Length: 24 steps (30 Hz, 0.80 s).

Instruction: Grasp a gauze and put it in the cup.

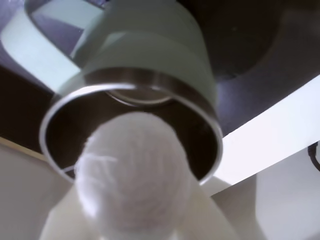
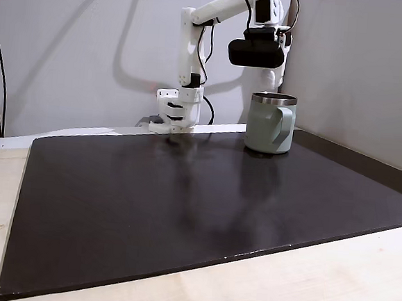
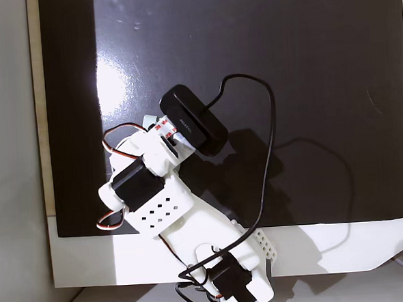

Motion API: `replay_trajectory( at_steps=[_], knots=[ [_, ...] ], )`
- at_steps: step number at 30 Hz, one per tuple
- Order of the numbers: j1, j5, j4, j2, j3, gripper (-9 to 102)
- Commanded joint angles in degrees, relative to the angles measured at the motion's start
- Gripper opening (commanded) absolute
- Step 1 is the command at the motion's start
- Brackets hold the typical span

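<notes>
In the wrist view the white gauze roll (image 1: 131, 172) sits between my gripper's (image 1: 134, 217) pale fingers, which are shut on it. It hangs just above the open mouth of the sage-green cup (image 1: 150, 55), overlapping the steel rim (image 1: 210, 117). The cup's handle (image 1: 35, 45) points to the upper left. In a fixed view the cup (image 2: 267, 124) stands upright at the far right of the dark mat, handle toward the right, with my gripper (image 2: 270, 77) straight above it. From above, the arm (image 3: 156, 188) and its black camera (image 3: 193, 121) hide the cup.
A large black mat (image 2: 183, 205) covers the light wooden table (image 2: 316, 285). The arm's base (image 2: 172, 117) stands at the mat's far edge, left of the cup. A grey wall (image 2: 361, 65) rises close behind and to the right of the cup.
</notes>
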Motion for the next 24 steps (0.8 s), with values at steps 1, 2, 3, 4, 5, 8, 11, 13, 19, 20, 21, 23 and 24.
replay_trajectory(
  at_steps=[1, 2, 3, 4, 5, 8, 11, 13, 19, 20, 21, 23, 24],
  knots=[
    [-0.2, 0.4, 0.1, 2.5, -0.4, 5],
    [-0.3, 0.5, 0.0, 2.4, -0.4, 10],
    [-0.4, 0.6, -0.2, 2.4, -0.5, 14],
    [-0.7, 0.7, -0.2, 2.4, -0.6, 20],
    [-1.1, 0.7, -0.3, 2.4, -0.7, 24],
    [-2.6, 0.3, -0.4, 2.2, -0.7, 36],
    [-3.9, 0.3, -0.4, 1.8, -0.7, 39],
    [-4.0, 0.6, -0.5, 1.5, -1.0, 40],
    [-3.8, 0.6, -0.4, 1.6, -1.3, 40],
    [-3.8, 0.6, -0.4, 1.6, -1.3, 40],
    [-3.7, 0.6, -0.4, 1.7, -1.3, 40],
    [-3.7, 0.6, -0.4, 1.7, -1.3, 40],
    [-3.7, 0.6, -0.4, 1.6, -1.3, 40]
  ],
)
